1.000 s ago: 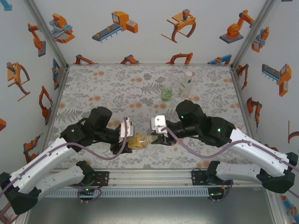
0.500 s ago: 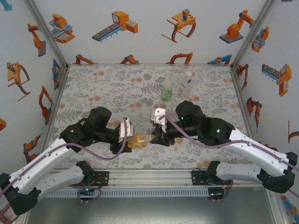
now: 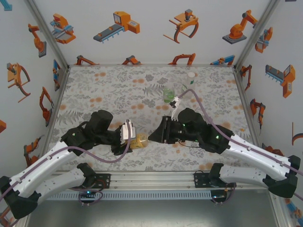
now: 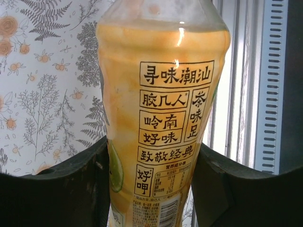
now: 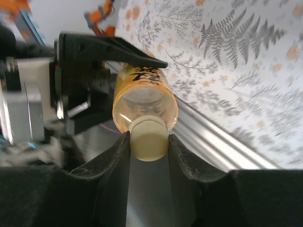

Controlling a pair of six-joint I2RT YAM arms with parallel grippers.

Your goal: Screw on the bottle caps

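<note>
Lab cell, robot-print walls

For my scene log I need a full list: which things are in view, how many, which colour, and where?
yellow-amber bottle: one, orange label with black print, held sideways near the table's near middle.
pale cap: one, whitish, at that bottle's neck.
green-labelled bottle: one, clear and green, upright, far middle.
tall clear bottle: one, clear, upright, just right of it.
table: one, grey floral cover.
left gripper: black, shut on the yellow-amber bottle.
right gripper: black, shut on the pale cap.
</note>
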